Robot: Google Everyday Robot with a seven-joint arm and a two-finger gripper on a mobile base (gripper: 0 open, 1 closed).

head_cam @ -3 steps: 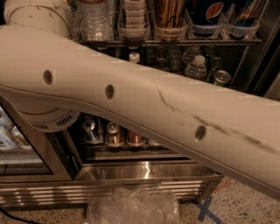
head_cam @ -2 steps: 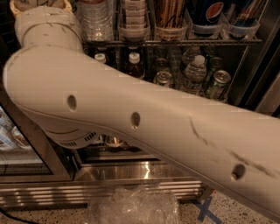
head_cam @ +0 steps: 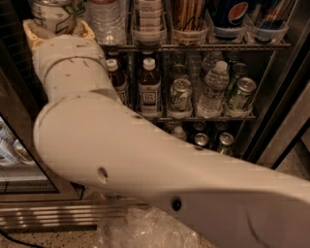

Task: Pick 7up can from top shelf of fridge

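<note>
The 7up can [head_cam: 51, 14], white-silver with green lettering, is at the top left, level with the top shelf [head_cam: 193, 47] of the fridge [head_cam: 286, 121]. My gripper [head_cam: 57, 28] sits just under it, its cream fingers [head_cam: 30, 30] on either side of the can's lower part and shut on it. The can's base is hidden behind the gripper. My thick white arm [head_cam: 145, 160] runs from the gripper down across the view to the lower right.
On the top shelf stand a clear bottle [head_cam: 109, 22], clear trays [head_cam: 149, 19] and Pepsi cans [head_cam: 230, 12]. The rack below holds brown white-capped bottles [head_cam: 149, 87], green-and-silver cans [head_cam: 180, 94] and a water bottle [head_cam: 213, 87]. The glass door [head_cam: 14, 150] is at the left; crumpled plastic [head_cam: 145, 232] lies on the floor.
My arm has swung down and back, uncovering the middle rack. The gripper with the can between its fingers now shows at the top left.
</note>
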